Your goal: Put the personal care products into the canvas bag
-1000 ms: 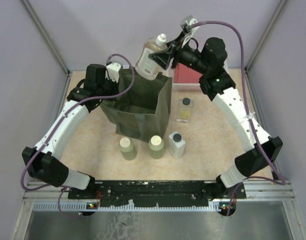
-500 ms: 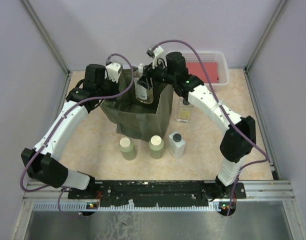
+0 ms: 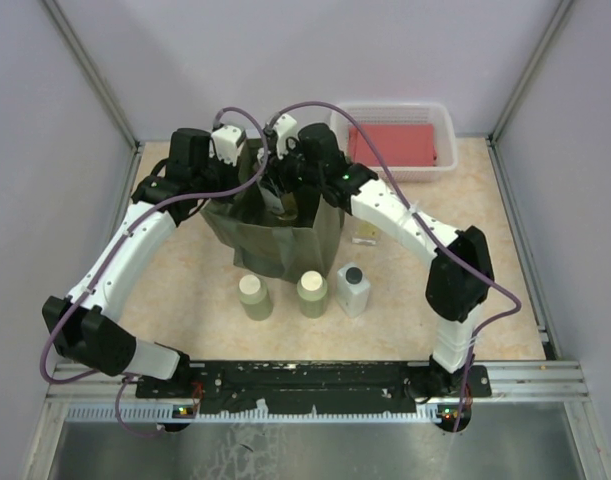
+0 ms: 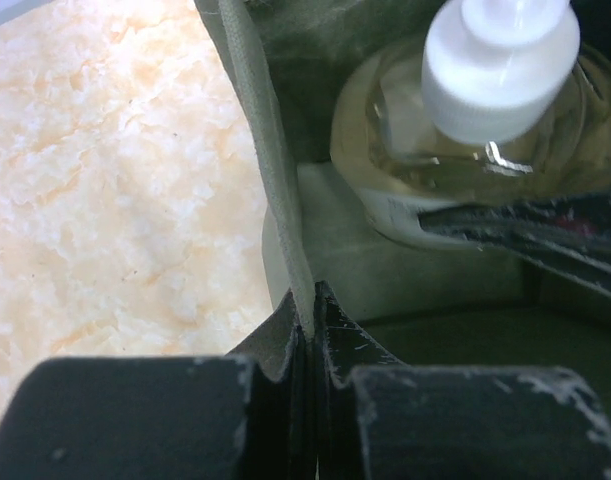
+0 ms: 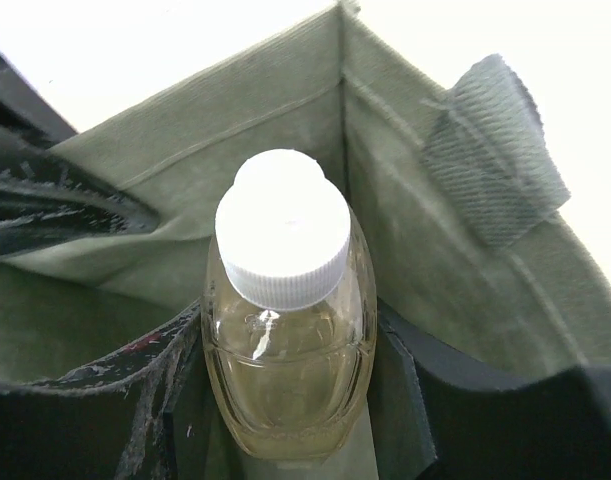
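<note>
The olive-green canvas bag (image 3: 275,240) stands upright at mid table. My left gripper (image 3: 233,168) is shut on its left rim; the left wrist view shows the fabric edge (image 4: 275,200) pinched between the jaws (image 4: 310,310). My right gripper (image 3: 283,188) is down inside the bag's mouth, shut on a clear yellowish bottle with a white cap (image 5: 285,350), which also shows in the left wrist view (image 4: 495,110). Two olive-green bottles (image 3: 254,296) (image 3: 312,293) and a white square bottle (image 3: 352,288) stand in front of the bag. Another clear bottle (image 3: 364,237) is mostly hidden under my right arm.
A white plastic basket (image 3: 440,118) with a red folded cloth (image 3: 397,142) sits at the back right. The right arm stretches across the table's right half towards the bag. Frame posts rise at the back corners.
My right gripper has carried the clear bottle from above the bag's far rim leftwards and down into the bag. The left gripper has held the rim without moving.
</note>
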Action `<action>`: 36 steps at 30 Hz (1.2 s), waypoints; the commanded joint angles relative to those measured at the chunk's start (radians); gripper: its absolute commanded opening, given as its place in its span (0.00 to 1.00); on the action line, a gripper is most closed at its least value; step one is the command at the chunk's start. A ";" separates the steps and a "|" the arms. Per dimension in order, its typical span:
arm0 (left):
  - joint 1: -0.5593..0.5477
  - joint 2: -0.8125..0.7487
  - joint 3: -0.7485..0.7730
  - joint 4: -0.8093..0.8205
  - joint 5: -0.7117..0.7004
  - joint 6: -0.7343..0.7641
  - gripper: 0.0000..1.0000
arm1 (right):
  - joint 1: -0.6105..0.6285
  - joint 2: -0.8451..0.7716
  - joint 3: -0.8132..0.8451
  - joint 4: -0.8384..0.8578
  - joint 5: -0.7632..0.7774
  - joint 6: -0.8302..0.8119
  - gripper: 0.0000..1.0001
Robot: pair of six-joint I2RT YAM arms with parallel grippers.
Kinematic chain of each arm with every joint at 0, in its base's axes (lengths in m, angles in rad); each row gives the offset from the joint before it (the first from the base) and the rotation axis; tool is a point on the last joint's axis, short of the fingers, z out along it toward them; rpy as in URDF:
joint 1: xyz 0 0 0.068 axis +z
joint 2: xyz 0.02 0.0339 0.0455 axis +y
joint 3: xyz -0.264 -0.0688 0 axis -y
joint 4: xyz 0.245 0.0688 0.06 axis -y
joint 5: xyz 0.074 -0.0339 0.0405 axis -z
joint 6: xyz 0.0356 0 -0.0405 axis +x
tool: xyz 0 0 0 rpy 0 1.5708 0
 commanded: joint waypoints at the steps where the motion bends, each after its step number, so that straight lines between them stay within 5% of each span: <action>1: 0.000 0.005 0.017 0.026 0.036 -0.010 0.00 | -0.003 -0.021 -0.048 0.354 0.071 -0.026 0.00; 21: 0.000 0.031 0.018 0.047 0.035 -0.013 0.00 | 0.001 0.121 -0.219 0.637 0.125 -0.026 0.01; 29: 0.000 0.049 0.017 0.047 0.024 -0.007 0.00 | 0.007 0.074 -0.192 0.501 0.129 -0.043 0.73; 36: 0.000 0.060 0.016 0.050 0.023 -0.005 0.00 | 0.022 0.020 -0.117 0.331 0.136 -0.057 0.96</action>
